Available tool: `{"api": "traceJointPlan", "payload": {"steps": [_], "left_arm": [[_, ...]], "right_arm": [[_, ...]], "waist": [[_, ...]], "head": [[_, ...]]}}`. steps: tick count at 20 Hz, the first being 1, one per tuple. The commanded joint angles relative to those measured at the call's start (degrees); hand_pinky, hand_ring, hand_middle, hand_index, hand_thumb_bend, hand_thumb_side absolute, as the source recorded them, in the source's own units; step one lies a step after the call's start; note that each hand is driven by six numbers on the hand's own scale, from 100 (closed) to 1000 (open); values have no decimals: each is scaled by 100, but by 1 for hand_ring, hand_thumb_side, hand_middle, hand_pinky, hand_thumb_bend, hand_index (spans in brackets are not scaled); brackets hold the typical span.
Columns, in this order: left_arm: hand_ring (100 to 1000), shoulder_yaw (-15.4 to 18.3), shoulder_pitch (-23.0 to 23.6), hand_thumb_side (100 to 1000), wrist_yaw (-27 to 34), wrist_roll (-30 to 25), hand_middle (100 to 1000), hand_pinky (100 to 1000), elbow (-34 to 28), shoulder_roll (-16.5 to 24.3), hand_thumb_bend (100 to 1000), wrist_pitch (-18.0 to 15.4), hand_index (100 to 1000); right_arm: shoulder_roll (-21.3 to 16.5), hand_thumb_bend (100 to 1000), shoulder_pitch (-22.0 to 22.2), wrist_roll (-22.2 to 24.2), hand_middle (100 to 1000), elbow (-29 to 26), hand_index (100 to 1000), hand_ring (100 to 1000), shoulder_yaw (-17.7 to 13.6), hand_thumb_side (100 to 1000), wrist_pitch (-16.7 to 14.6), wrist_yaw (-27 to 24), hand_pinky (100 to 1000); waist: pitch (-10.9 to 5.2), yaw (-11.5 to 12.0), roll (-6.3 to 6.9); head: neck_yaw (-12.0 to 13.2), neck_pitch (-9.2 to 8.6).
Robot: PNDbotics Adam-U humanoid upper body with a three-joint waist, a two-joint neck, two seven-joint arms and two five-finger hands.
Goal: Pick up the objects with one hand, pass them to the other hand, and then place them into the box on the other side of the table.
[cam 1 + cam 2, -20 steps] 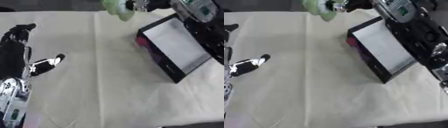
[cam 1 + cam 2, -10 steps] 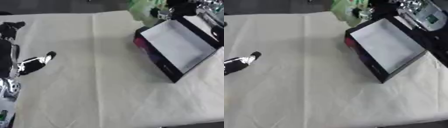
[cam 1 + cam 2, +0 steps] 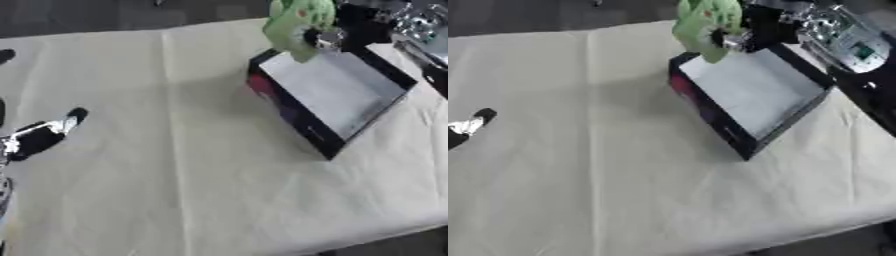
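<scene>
A green soft object [image 3: 300,26] hangs over the far corner of the black box [image 3: 337,97], pinched by the robot's right hand [image 3: 350,30]. The handover looks finished; only release remains. The left hand [image 3: 39,136] rests spread at the table's left edge.

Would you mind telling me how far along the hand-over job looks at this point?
The pass looks done: the right robot hand holds the green object above the far corner of the box. The left robot hand is at the left edge, carrying nothing. Left to do: release the object into the box, which looks empty.
</scene>
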Motion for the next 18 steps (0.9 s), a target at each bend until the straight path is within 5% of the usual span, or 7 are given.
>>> {"api": "traceJointPlan", "payload": {"steps": [1, 11, 15, 18], "left_arm": [[794, 57, -51, 328, 46, 10, 679, 834, -153, 121, 825, 20, 809], [794, 83, -26, 339, 65, 23, 680, 835, -174, 136, 834, 36, 810], [794, 94, -23, 346, 68, 38, 681, 836, -176, 146, 839, 39, 811], [795, 99, -21, 348, 74, 41, 682, 837, -177, 147, 842, 41, 812]], "right_arm": [[-335, 100, 78, -159, 449, 4, 653, 581, -188, 304, -137, 172, 849], [-353, 100, 479, -529, 481, 129, 679, 598, -258, 298, -668, 938, 842], [-357, 107, 613, -574, 636, 95, 832, 699, -295, 348, -1107, 1402, 879], [-351, 220, 693, -471, 816, 21, 1000, 858, -336, 352, -1611, 1851, 984]], "waist": [[-212, -29, 82], [-164, -68, 158], [-161, -74, 175], [-164, -75, 180]], "head": [[-105, -14], [-85, -14], [-3, -14], [65, -14]]}}
